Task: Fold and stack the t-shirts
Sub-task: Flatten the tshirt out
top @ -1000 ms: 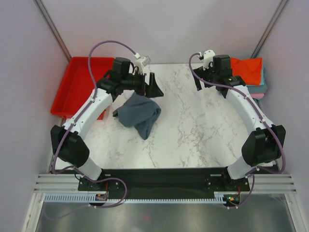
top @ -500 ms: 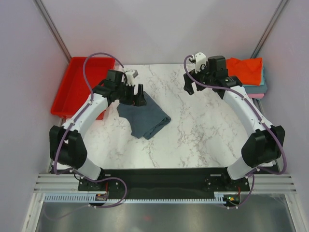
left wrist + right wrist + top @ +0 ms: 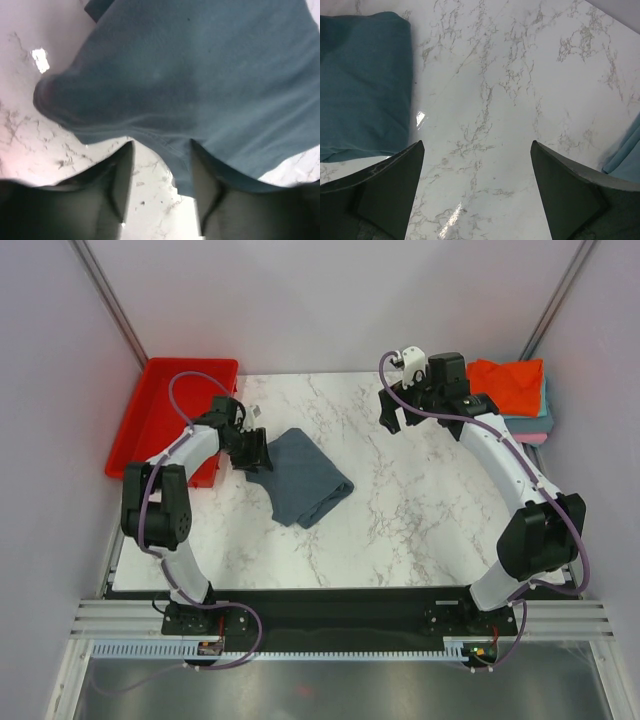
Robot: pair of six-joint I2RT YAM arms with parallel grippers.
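At the left gripper (image 3: 257, 452), the slate blue-grey t-shirt (image 3: 308, 476) lies directly ahead of the fingertips, loosely folded on the marble table (image 3: 400, 520).

Left wrist view: the two fingers (image 3: 112, 200) stand apart, with bare marble showing between them. A hemmed edge of the shirt reaches down into that gap, closer to the finger on the right of the view. No clamp on the cloth is evident, but the jaws are closing. Whether either finger touches the hem cannot be determined. The rest of the garment spreads ahead of the fingertips and fills most of the view, with one rounded fold bulging to the left.

Behind the left gripper, on the side away from the shirt, sits a red plastic tray (image 3: 160, 410) beside the table edge.

The right gripper (image 3: 391, 414) stands over bare marble, well apart from the blue-grey shirt. In the right wrist view its fingers (image 3: 385, 195) are spread wide, with only marble between them. The blue-grey shirt lies ahead and to their left.

Behind the right gripper, past its wrist, is a stack: an orange-red t-shirt (image 3: 510, 380) on top, a teal t-shirt (image 3: 541, 412) beneath it, and a pink t-shirt (image 3: 537, 438) showing only as an edge.
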